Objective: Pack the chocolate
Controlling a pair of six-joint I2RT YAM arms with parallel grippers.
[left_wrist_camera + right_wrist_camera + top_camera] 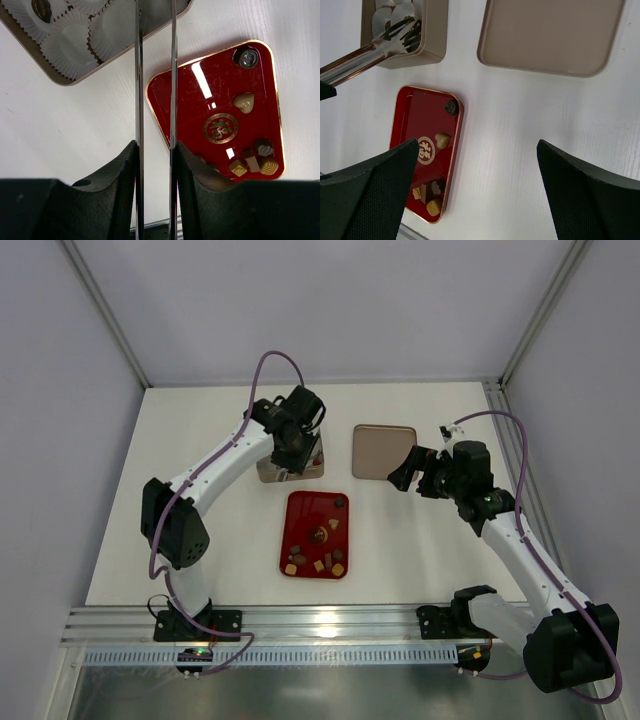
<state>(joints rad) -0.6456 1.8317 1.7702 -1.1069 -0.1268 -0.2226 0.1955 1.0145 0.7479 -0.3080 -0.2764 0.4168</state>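
Several small brown and tan chocolates (322, 558) lie on the red tray (300, 515), most at its near end. In the left wrist view they are a round dark one (246, 57), a tan heart (244, 102) and a cluster (256, 160). One dark chocolate (42, 8) sits in a paper cup in the golden tin (57, 77). My left gripper (293, 445) is over the tin (268, 474), shut on metal tongs (138, 75) whose tips (402, 35) reach into it. My right gripper (410, 472) is open and empty, above the table right of the tray (420, 115).
The tin's lid (383, 451) lies flat on the white table, right of the tin and just beyond my right gripper. Whitish crinkled paper cups (70, 42) fill the tin. An aluminium rail (300, 625) runs along the near table edge.
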